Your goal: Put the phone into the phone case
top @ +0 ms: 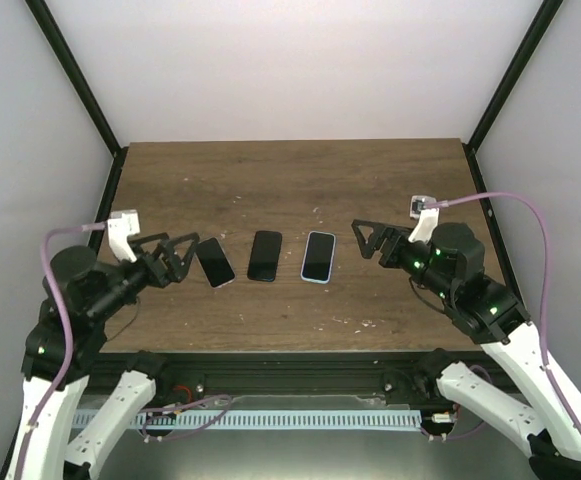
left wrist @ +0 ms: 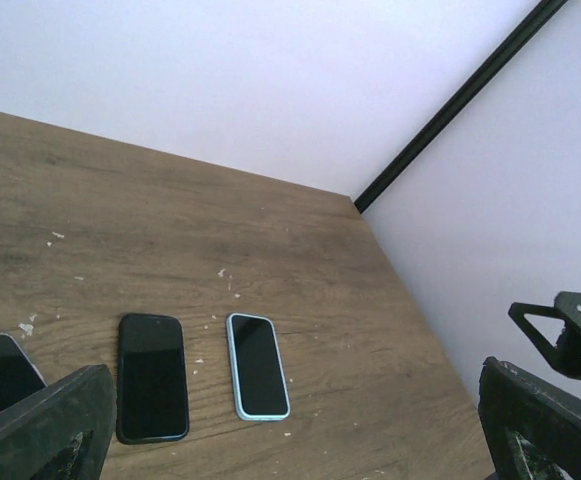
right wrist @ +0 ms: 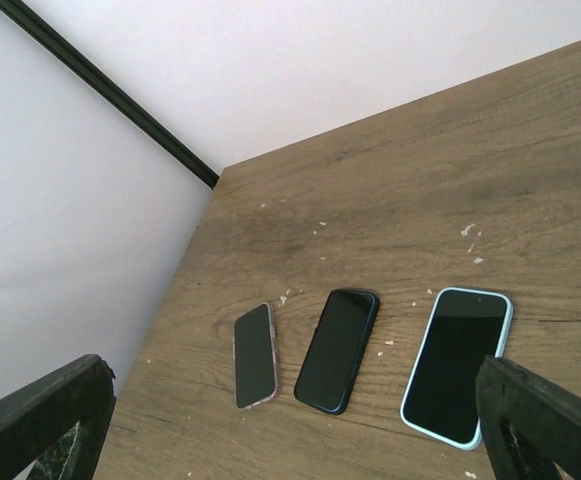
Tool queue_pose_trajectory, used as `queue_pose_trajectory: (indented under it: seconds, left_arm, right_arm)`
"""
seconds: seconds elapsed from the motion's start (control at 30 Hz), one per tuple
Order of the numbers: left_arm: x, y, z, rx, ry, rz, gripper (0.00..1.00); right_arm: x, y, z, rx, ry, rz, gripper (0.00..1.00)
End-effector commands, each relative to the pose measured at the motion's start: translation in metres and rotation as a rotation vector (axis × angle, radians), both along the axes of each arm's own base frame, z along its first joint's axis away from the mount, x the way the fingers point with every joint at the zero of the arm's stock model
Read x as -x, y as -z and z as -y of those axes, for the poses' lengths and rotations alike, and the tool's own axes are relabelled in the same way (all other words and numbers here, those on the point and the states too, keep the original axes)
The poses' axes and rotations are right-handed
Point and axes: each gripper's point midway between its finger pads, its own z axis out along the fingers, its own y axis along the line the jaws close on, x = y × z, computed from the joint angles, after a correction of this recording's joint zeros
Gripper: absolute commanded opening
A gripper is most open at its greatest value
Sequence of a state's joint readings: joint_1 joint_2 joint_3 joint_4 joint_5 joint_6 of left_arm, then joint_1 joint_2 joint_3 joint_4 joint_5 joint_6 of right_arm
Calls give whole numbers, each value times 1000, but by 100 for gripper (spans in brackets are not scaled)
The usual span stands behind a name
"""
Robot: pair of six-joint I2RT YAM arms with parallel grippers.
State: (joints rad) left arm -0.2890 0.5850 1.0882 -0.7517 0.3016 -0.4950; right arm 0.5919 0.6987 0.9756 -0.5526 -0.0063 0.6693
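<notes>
**High over the table: both claws wide, nothing held**

High over the left part of the wooden table (top: 270, 325), I saw the left gripper (top: 188, 257) with its jaws spread apart and empty. Its tips were well clear of the pale-rimmed phone (top: 215, 262). The right gripper (top: 361, 240) was likewise spread wide and held nothing, well clear of the light-blue case (top: 318, 257).

That case was filled: a dark glass screen sat flush inside its rounded rim. The pale-rimmed phone lay tilted and face up, and its thin greyish border also looked like a case around a handset. Between them lay the black phone (top: 264, 256), glossy and round-cornered; I could not tell whether it wore a case. All three lay flat in a row mid-table, apart from one another.

The board was matte brown wood grain with small pale flecks. Beyond the row, open board ran to the far edge, bounded by white walls (top: 290, 60) and black corner posts (top: 75, 75).
</notes>
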Motion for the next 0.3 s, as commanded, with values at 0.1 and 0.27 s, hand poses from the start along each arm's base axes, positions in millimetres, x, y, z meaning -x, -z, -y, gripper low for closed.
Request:
queue_pose_trajectory:
  seconds: [0.1,0.27]
  left_arm:
    - [17,24,-8,0,-21,-52,100]
    - [20,30,-7,9,-12,-57,100]
  right_arm:
    - [11,-4,14,-3,30,-7,100]
    - [16,2,14,-23,24,-26,100]
